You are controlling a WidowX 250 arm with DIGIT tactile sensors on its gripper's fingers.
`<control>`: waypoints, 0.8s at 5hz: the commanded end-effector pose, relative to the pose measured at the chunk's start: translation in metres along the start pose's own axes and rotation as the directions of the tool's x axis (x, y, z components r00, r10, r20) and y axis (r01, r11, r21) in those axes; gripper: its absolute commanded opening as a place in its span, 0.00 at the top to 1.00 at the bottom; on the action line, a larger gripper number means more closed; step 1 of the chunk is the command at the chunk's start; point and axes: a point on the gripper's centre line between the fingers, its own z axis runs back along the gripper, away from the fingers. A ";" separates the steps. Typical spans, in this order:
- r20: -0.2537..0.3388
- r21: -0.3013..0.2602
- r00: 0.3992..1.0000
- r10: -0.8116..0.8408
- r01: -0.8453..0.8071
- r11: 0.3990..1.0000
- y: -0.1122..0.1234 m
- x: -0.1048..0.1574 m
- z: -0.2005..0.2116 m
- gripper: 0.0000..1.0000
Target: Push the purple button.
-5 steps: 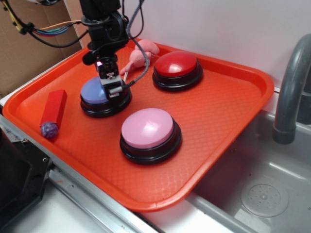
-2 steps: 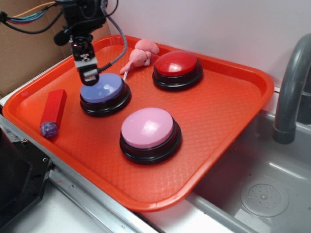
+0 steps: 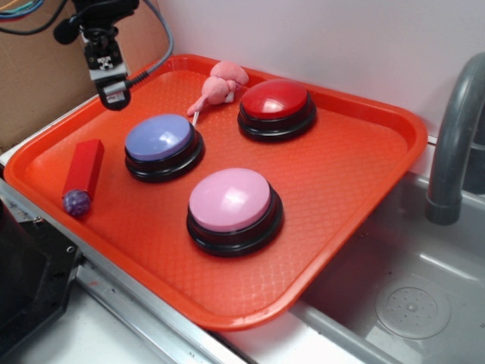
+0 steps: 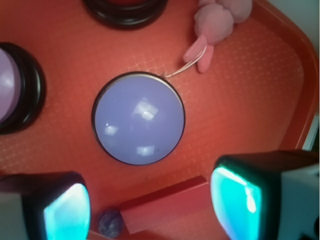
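Observation:
The purple button sits on the left half of the orange tray, its periwinkle dome bare and untouched. My gripper hangs in the air above the tray's back left part, up and to the left of the button and apart from it. In the wrist view the purple button lies ahead of the gripper, whose two fingers stand well apart and open, holding nothing; far below the gap lies a red block.
A pink button stands at the tray's front middle and a red button at the back. A pink plush toy lies behind the purple button. The red block with a small purple ball lies left. A sink and faucet are at the right.
The gripper was down on the purple button's top one second ago. It has lifted off and moved up and to the back left, leaving the button uncovered.

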 end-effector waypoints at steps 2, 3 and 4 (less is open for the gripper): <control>0.018 -0.013 0.993 0.115 -0.115 0.993 0.018 -0.007 0.031 0.00; 0.012 -0.010 0.987 0.160 -0.160 0.987 0.019 -0.010 0.039 0.00; 0.019 -0.019 0.982 0.185 -0.185 0.983 0.019 -0.013 0.047 0.00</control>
